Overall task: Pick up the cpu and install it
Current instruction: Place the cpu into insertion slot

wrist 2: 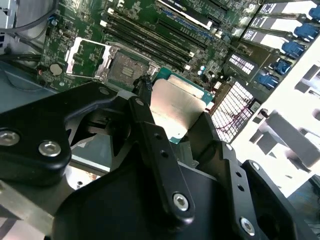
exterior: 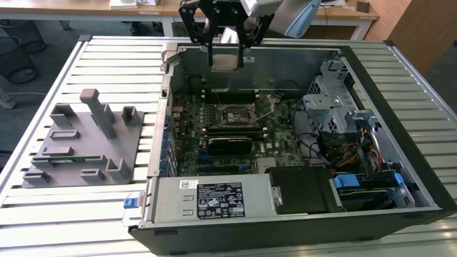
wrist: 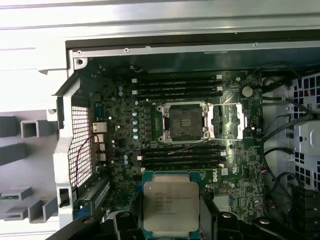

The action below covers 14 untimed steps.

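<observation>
Cpu (exterior: pixel 226 60) sits betw the jaws, clamped on 2 opposite edges, held up over the open PC case (exterior: pixel 286 233) by the wall farthest in the exterior view, clear of the motherboard (wrist: pixel 150 125). Count: 1 cpu, 1 socket (wrist: pixel 182 121) w/ frame swung open, 2 banks of RAM slots (wrist: pixel 177 86). Cpu is flat, metal lid up, edges square w/ socket; near-square, no clear long axis
</observation>
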Each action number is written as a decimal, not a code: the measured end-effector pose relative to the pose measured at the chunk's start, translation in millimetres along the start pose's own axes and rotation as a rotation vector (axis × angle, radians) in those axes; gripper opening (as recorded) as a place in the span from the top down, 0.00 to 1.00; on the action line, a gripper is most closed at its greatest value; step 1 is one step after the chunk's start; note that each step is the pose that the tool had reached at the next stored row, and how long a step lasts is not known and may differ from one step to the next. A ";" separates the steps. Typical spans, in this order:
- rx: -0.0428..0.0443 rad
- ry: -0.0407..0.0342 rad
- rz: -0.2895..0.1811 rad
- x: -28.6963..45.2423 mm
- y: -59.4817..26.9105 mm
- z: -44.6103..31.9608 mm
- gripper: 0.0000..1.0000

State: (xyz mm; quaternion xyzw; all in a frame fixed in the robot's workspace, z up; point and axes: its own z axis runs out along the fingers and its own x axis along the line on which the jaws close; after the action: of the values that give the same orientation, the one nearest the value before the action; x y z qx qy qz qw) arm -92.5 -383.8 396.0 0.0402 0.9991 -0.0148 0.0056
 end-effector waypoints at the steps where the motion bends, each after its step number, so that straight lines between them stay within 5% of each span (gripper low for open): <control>1: 0.0006 0.0000 0.010 0.0 0.0 0.2 0.46; 14: 0.0046 0.0017 0.082 0.1 0.3 2.4 0.46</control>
State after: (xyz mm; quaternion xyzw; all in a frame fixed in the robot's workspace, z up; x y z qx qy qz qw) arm -92.5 -383.5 393.6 0.0812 0.9965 -0.0168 0.0052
